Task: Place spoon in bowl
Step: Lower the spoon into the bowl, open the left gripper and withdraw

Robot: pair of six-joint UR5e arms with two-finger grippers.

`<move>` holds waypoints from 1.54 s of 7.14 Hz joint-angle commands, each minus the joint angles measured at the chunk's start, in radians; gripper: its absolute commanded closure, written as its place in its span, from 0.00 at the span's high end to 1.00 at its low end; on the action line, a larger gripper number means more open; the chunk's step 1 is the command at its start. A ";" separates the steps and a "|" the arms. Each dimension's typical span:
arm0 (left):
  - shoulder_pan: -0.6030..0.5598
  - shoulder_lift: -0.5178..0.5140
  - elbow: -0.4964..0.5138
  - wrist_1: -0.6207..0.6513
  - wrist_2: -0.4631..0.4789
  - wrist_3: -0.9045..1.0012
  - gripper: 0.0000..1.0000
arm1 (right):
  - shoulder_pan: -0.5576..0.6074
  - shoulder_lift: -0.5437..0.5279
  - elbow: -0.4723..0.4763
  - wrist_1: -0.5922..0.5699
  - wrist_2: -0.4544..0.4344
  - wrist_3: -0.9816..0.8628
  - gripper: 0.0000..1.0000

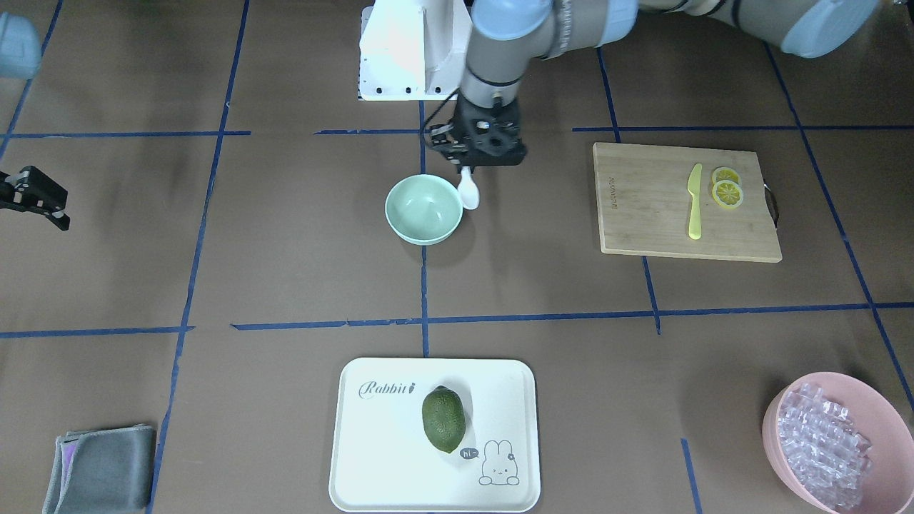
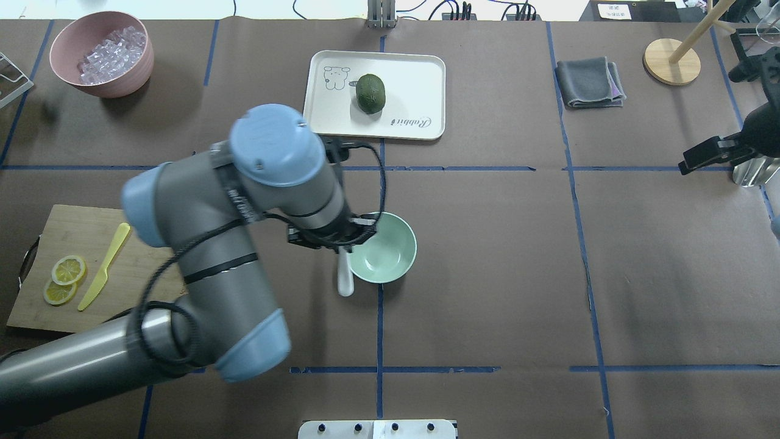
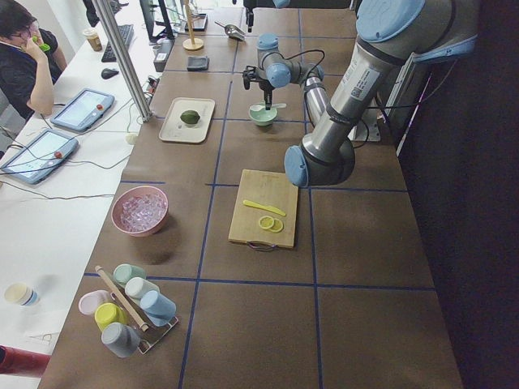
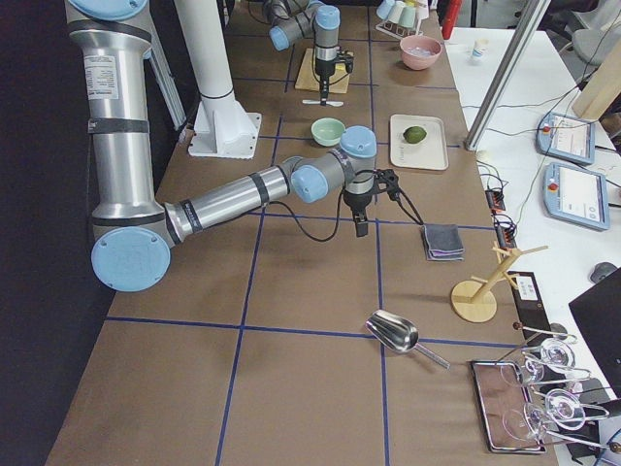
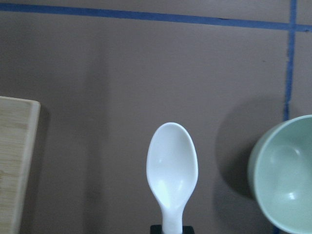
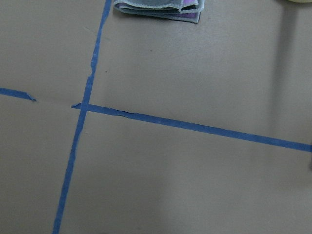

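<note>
Spoon (image 1: 468,191) of smooth white plastic, with an oval scoop and a straight handle, is clamped at its handle end between the fingers of the left gripper (image 1: 468,168). It is held about level above the table (image 1: 285,235), the hollow side up, and it throws a soft shadow on the brown paper cover. Its scoop is just beside the rim of the bowl (image 1: 423,208), outside it, on the side toward the cutting board (image 1: 643,214). The bowl is round, pale mint green, glossy and plain, and it stands on a blue tape line (image 1: 424,285). The board is of light wood with visible grain, and it carries a yellow plastic knife (image 1: 694,201) and two lemon slices (image 1: 727,190).

The left arm (image 2: 201,244) is bent at the elbow and reaches to the middle of the table. Its wrist is turned straight down, so the gripper hangs vertical over the spoon's handle. The right gripper (image 2: 701,158) hangs over the brown paper, well apart from the bowl. Whether its fingers are apart or together, one cannot tell.
</note>
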 commanded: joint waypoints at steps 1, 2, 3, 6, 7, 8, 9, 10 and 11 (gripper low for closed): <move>0.036 -0.107 0.147 -0.002 0.003 -0.005 0.00 | 0.037 -0.004 -0.026 0.000 0.034 -0.051 1.00; 0.036 -0.102 0.152 -0.002 0.003 -0.002 0.01 | 0.037 -0.003 -0.026 0.000 0.035 -0.050 1.00; 0.036 -0.101 0.158 -0.002 0.005 -0.001 0.02 | 0.037 -0.003 -0.026 0.000 0.035 -0.050 1.00; 0.037 -0.102 0.154 -0.001 0.005 0.001 0.62 | 0.038 -0.001 -0.026 0.000 0.034 -0.050 1.00; 0.037 -0.099 0.149 0.001 0.023 -0.005 1.00 | 0.037 -0.001 -0.029 0.000 0.034 -0.050 1.00; 0.037 -0.092 0.143 0.002 0.040 -0.008 1.00 | 0.038 -0.001 -0.029 0.000 0.034 -0.050 1.00; 0.036 -0.090 0.129 0.011 0.040 -0.007 1.00 | 0.038 -0.001 -0.029 0.000 0.034 -0.051 1.00; 0.025 -0.073 0.079 0.054 0.039 0.002 1.00 | 0.043 -0.003 -0.037 0.000 0.035 -0.054 1.00; -0.008 -0.046 0.006 0.142 0.036 0.066 1.00 | 0.069 -0.004 -0.055 0.000 0.040 -0.103 1.00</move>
